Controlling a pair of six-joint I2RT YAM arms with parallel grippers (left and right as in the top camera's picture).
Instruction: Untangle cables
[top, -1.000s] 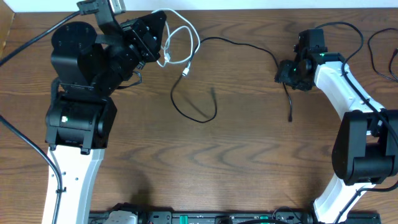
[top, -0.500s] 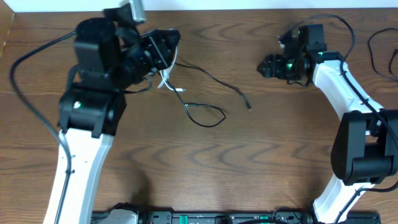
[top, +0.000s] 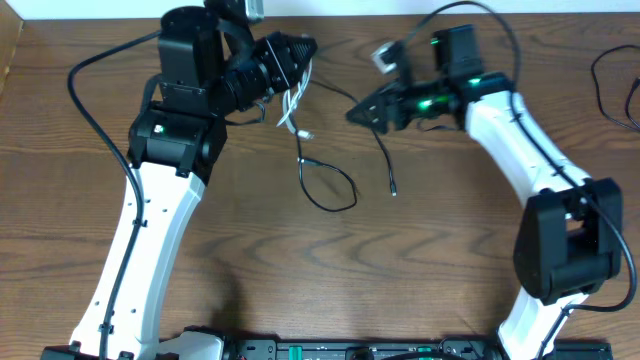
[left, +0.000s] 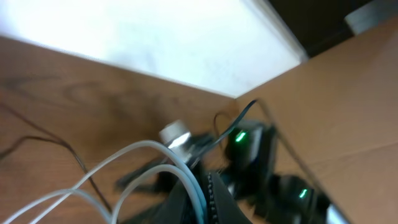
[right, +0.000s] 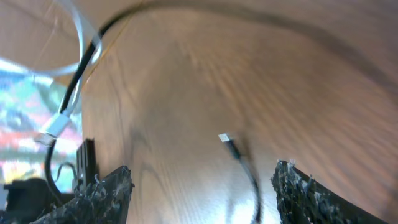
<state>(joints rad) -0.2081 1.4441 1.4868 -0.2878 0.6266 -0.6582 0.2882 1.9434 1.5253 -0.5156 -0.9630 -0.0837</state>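
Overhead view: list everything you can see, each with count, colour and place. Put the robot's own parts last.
table: one, brown wood, fills the view
white cable: one, white, hangs from the left gripper at top centre, plug end low
black cable: one, black, on the table at centre, with one loop below the white plug and its free plug end to the right
black wire: one, black, at the table's far right edge
black bar: one, black, along the bottom edge
left arm: one, white and black, left side
right arm: one, white and black, right side
left gripper: one, black, top centre, shut on the white cable
right gripper: one, black, right of the white cable, open and holding nothing
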